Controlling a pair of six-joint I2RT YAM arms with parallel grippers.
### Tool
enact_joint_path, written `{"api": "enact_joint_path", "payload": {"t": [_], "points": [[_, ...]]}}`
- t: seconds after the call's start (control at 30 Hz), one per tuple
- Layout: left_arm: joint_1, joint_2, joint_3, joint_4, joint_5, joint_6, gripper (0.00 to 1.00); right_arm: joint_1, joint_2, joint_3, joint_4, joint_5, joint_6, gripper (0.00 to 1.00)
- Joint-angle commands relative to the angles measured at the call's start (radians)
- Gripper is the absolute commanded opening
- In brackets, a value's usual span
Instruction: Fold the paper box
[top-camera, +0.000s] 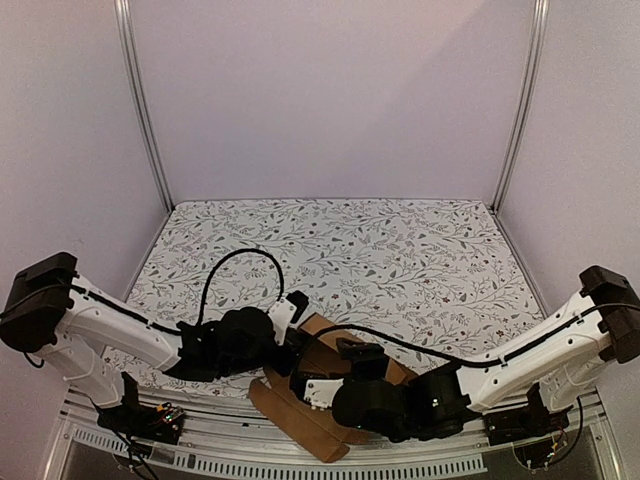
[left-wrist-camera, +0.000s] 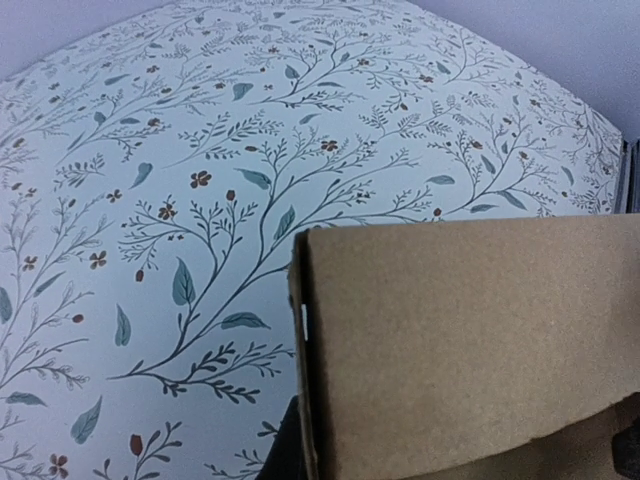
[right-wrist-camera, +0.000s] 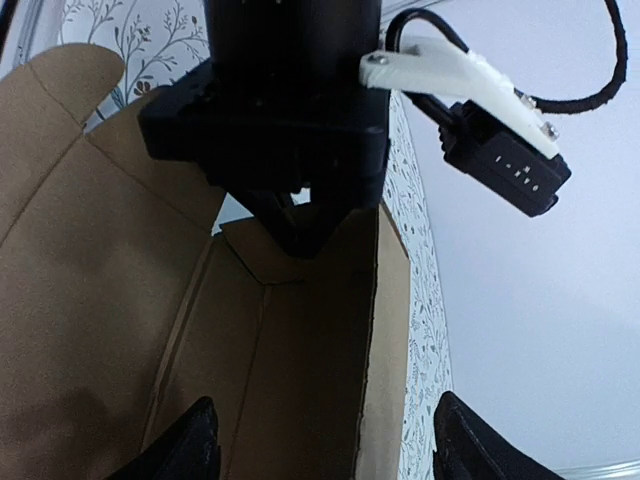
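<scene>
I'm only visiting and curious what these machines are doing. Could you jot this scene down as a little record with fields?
Setting: floral-patterned tabletop
Object: brown cardboard paper box, partly folded, one panel raised, the rest lying flat near the table's near edge
Left gripper: shut, pinching the raised panel's top edge
Right gripper: open, fingers spread wide with cardboard between them, not clamped
Arms: both reach inward and meet over the box
Task stage: folding not finished

Plain brown paper box (left-wrist-camera: 470, 340); floral table (left-wrist-camera: 200, 150)
</scene>
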Motion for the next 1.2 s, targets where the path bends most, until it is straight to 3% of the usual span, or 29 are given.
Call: {"api": "enact_joint_path", "payload": {"t": [0.0, 0.27, 0.5, 0.63, 0.73, 0.97, 1.17], "points": [[-0.012, 0.026, 0.05, -0.024, 0.053, 0.091, 0.0, -0.022, -0.19, -0.028, -0.056, -0.2, 0.072, 0.74], [0.044, 0.069, 0.124, -0.043, 0.123, 0.162, 0.0, -0.129, -0.447, -0.019, -0.187, -0.402, 0.227, 0.82], [0.142, 0.117, 0.207, -0.084, 0.286, 0.238, 0.0, -0.296, -0.489, -0.02, -0.224, -0.558, 0.392, 0.8], [0.171, 0.131, 0.251, -0.109, 0.268, 0.287, 0.0, -0.409, -0.466, -0.014, -0.213, -0.635, 0.518, 0.67], [0.191, 0.157, 0.284, -0.125, 0.266, 0.311, 0.0, -0.479, -0.435, -0.017, -0.166, -0.693, 0.574, 0.51], [0.219, 0.233, 0.334, -0.132, 0.26, 0.321, 0.0, -0.569, -0.319, 0.024, -0.096, -0.767, 0.618, 0.01], [0.222, 0.271, 0.324, -0.082, 0.218, 0.289, 0.0, -0.603, -0.232, 0.028, 0.01, -0.815, 0.658, 0.0]]}}
